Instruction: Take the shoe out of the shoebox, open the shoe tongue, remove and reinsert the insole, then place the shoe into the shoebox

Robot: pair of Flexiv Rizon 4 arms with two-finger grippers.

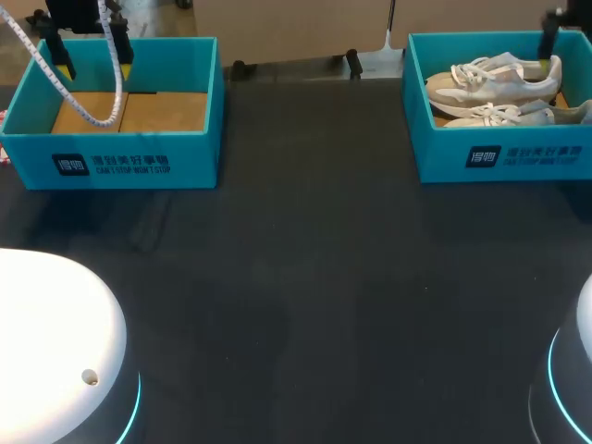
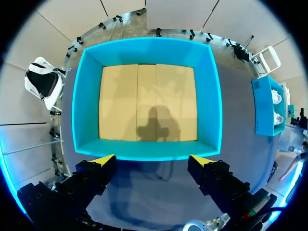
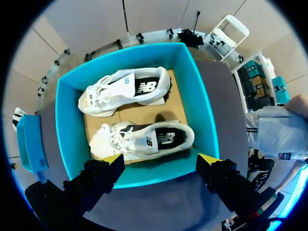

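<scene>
At the far left of the dark desk (image 1: 305,277) stands the left shoebox (image 1: 190,139), teal, with a bare tan cardboard floor (image 2: 149,101). The left end effector (image 1: 92,72) hangs above it. In the left wrist view its fingers are spread wide, with nothing between them. The near wall of the left shoebox (image 2: 149,150) lies just ahead of the left end effector (image 2: 153,161), its width stretching well past both yellow tips.

Well apart from it, at the far right of the desk, stands the right shoebox (image 1: 435,153), the same teal, with two shoes in it. Both are pale cream and white lace-up trainers with dark insides. They lie side by side on their soles, toes to the left. The far shoe (image 1: 495,79) is against the back wall, and the near shoe (image 1: 509,114) is closer to the front wall.

Only a dark part of the right end effector (image 1: 550,23) shows at the top right of the head view. In the right wrist view the right end effector (image 3: 162,160) hovers over the front wall of the right shoebox (image 3: 72,125), fingers wide apart and gripping nothing. The near shoe (image 3: 142,139) lies just ahead of the tips, below them and untouched, and the far shoe (image 3: 125,91) is beyond it.
</scene>
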